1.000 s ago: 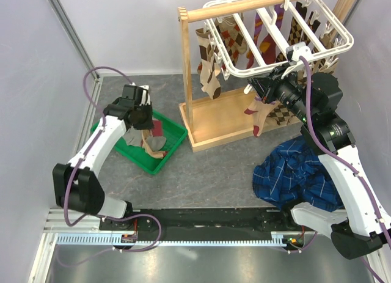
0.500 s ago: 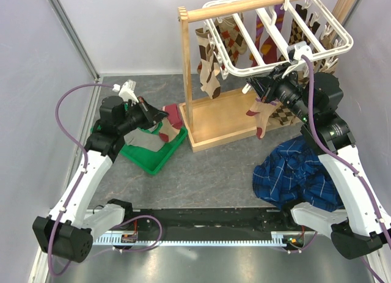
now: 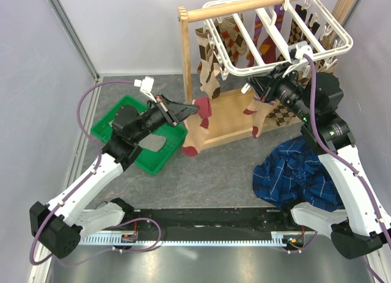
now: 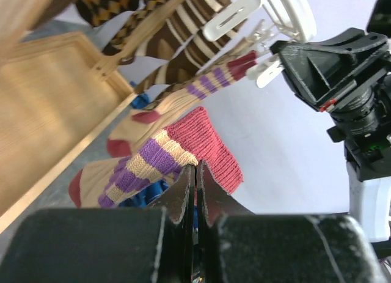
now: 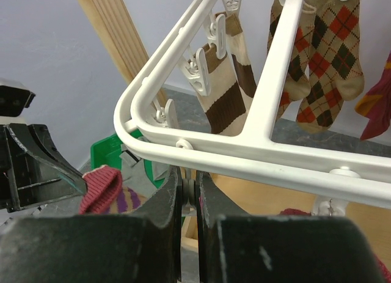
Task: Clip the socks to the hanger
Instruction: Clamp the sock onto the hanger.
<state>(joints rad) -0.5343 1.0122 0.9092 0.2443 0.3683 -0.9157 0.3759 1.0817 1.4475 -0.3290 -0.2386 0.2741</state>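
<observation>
Hanging in the air by its red cuff, the tan sock [image 3: 195,130] with purple stripes is up off the grey counter [image 3: 214,179], between the green tray [image 3: 109,115] and the wooden stand [image 3: 185,63]. The left claw [image 3: 189,109] is pinched tight on that cuff, and the toe points down. The white hanger [image 5: 263,154] is up on the stand, off to the right of the sock. Another tan sock [image 3: 255,118] dangles from its near edge, just under the right claw [image 3: 256,87]. The right claw is almost closed on something small below the hanger's rim, and I cannot tell what it is. I think the job now is to bring the cuff over to a free clip, maybe the little white clip [image 5: 164,117] by the hanger's corner. To do it well, the left claw should go slowly, hold the cuff flat, and slide its edge right into the clip's mouth. It should only let go once the clip bites. Bumping the hanger could make it swing.
</observation>
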